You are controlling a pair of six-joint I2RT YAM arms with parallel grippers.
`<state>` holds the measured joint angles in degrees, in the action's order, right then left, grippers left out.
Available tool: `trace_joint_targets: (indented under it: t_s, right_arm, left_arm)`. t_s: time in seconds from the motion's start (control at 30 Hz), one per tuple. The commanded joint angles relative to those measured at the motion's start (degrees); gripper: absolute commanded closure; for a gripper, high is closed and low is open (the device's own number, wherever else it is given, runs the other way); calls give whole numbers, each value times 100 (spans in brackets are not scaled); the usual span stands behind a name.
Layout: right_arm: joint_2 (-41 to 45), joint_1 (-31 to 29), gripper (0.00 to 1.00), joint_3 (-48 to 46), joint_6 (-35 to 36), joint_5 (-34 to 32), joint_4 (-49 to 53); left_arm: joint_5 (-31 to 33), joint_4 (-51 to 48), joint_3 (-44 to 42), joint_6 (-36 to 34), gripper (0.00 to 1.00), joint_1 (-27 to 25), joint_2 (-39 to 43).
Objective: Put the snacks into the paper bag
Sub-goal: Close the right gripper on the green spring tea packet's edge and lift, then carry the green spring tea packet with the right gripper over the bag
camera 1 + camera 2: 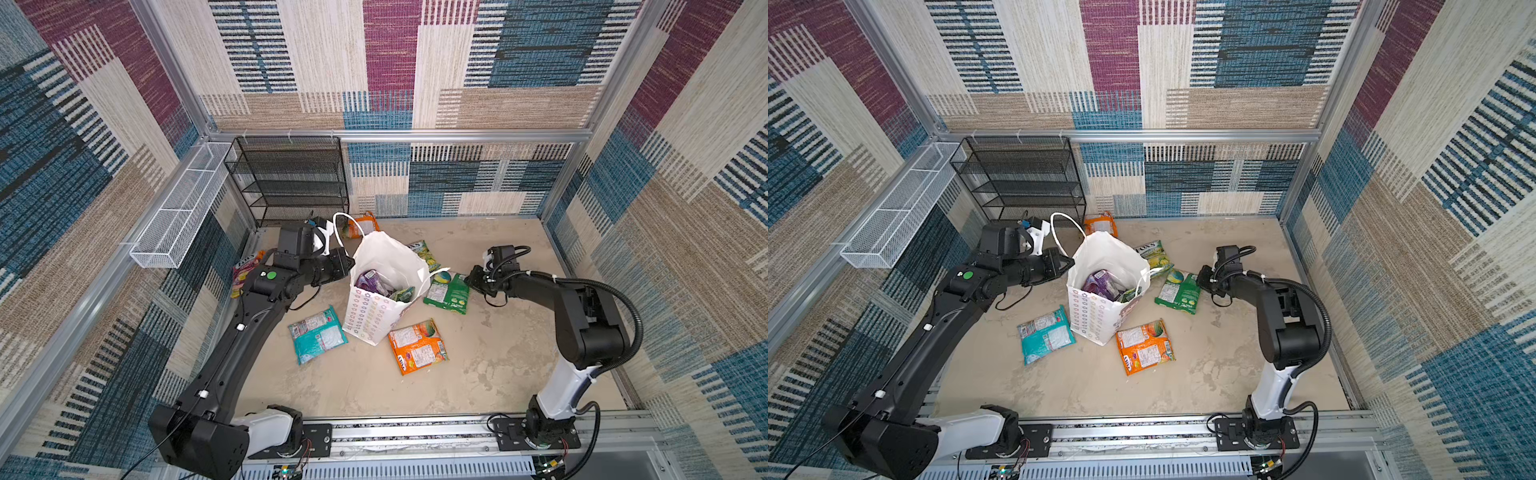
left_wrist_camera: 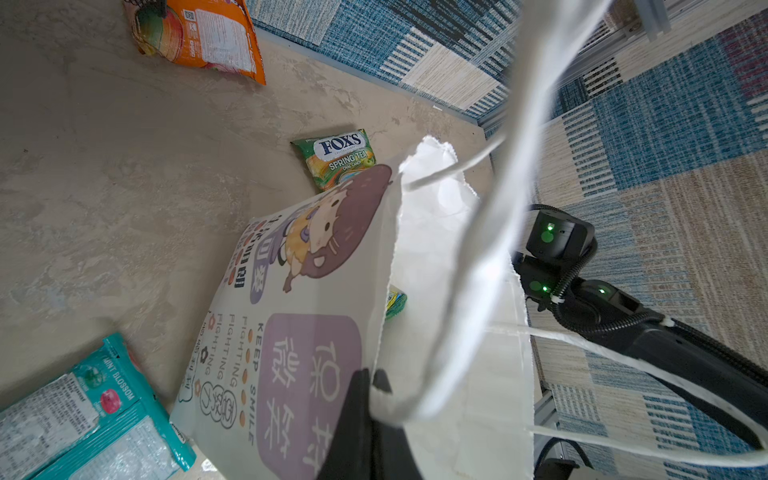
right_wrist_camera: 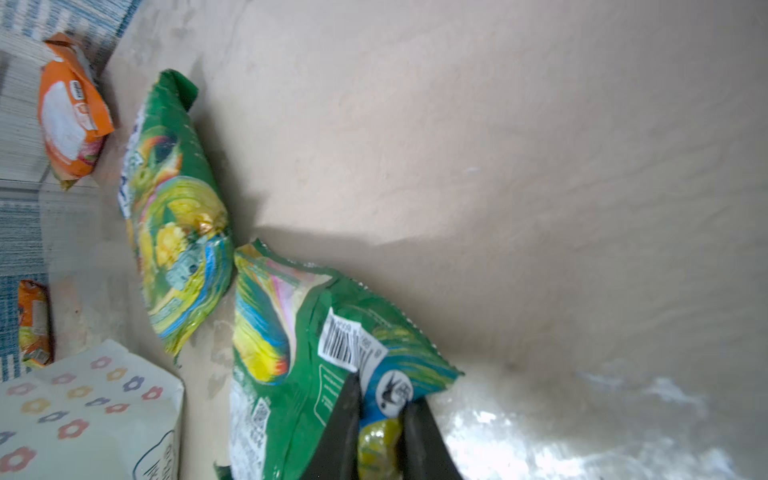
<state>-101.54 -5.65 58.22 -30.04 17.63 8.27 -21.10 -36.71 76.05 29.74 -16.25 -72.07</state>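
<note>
Crinkled glossy pouch (image 3: 299, 399) (flat), matte paper bag (image 1: 374, 320)

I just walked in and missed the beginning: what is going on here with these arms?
The left gripper pinches the rim of the open paper bag. The right gripper grips a corner of a green pouch lying on the table beside the bag. A purple pouch is already inside; a teal pouch and an orange pouch lie outside.
</note>
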Motion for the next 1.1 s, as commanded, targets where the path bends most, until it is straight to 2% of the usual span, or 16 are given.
trace_joint_targets:
  t_s: [0.0, 0.23, 0.63, 0.83, 1.07]
  right_arm:
    - [376, 3, 89, -37, -185, 203, -54]
    - [1437, 2, 95, -161, -315, 62, 145]
    - [3218, -6, 95, -71, -599, 29, 571]
    - [3567, -137, 96, 571, -622, 5, 934]
    - [3488, -639, 97, 1721, -617, -281, 1248]
  left_arm:
    - [1, 226, 21, -60, 100, -1, 42]
    - [12, 231, 24, -64, 100, -1, 61]
    - [-62, 252, 24, -30, 100, 1, 104]
    - [-87, 251, 27, -21, 100, -1, 93]
    - [-89, 252, 24, -16, 100, -1, 87]
